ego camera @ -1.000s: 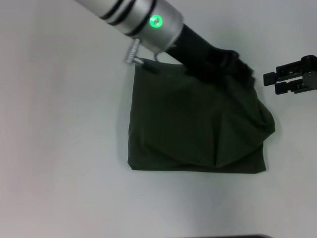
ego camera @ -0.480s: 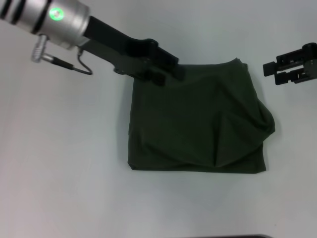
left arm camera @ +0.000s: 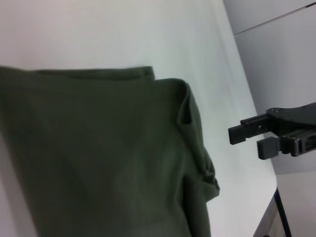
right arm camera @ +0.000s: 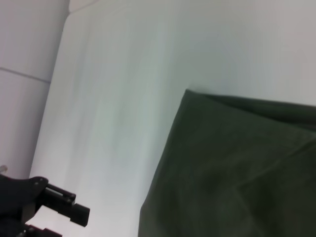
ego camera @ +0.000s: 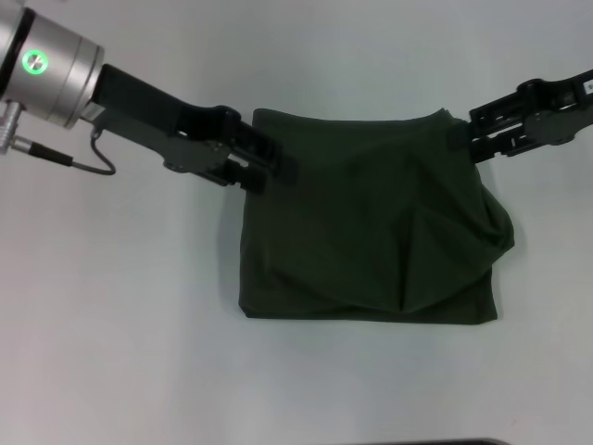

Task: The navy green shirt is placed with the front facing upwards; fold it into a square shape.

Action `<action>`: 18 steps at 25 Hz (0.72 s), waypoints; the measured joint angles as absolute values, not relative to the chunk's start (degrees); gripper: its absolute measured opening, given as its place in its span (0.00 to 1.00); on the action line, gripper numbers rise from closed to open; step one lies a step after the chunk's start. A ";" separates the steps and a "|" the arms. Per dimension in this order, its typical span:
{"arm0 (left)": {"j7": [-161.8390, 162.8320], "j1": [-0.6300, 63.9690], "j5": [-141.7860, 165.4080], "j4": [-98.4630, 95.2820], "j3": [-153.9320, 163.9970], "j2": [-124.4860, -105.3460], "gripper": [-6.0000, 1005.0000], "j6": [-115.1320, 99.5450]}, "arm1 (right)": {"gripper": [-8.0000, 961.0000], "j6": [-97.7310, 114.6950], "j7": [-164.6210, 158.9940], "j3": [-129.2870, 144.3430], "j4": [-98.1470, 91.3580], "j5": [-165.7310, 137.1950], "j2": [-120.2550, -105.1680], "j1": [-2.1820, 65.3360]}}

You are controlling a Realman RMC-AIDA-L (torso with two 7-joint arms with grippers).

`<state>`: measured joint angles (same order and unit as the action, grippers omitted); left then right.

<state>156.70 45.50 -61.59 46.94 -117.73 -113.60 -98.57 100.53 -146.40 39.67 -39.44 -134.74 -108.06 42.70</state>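
Head view first: I've got the navy green shirt (ego camera: 371, 218) lying folded on the white bench (ego camera: 120, 324), roughly square, plain dark side up, no lettering showing. Its near edge runs straight, but the right side bulges out in a rounded puff, with a crease running up from the near edge toward the middle.

My left gripper (ego camera: 269, 167) sits at the shirt's far left corner, fingers (ego camera: 281, 169) apart with nothing between them, their tips well above the cloth. The silver arm segment with the green light (ego camera: 35, 62) trails off to the upper left.

My right gripper (ego camera: 460, 139) is at the far right corner, and its fingers look released too, empty, tips well above the fabric.

Left wrist view now: shirt (left arm camera: 98, 158) fills the lower frame, and the right gripper (left arm camera: 249, 138) hangs beyond the rumpled side, two fingers spread with a gap between, clear of the cloth.

Right wrist view: a crisp shirt corner (right arm camera: 237, 168) on the bench, the left gripper (right arm camera: 69, 211) clear of its edge.
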 joint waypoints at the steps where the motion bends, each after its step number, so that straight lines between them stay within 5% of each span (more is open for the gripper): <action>1: 156.70 45.26 -61.08 46.97 -118.16 -113.59 0.57 -98.93 | 0.67 100.53 -146.40 39.67 -39.44 -134.74 -108.06 42.70; 18: 154.47 40.34 -60.37 47.71 -129.20 -110.74 0.57 -100.42 | 0.67 94.92 -146.43 44.53 -35.71 -134.71 -112.11 44.18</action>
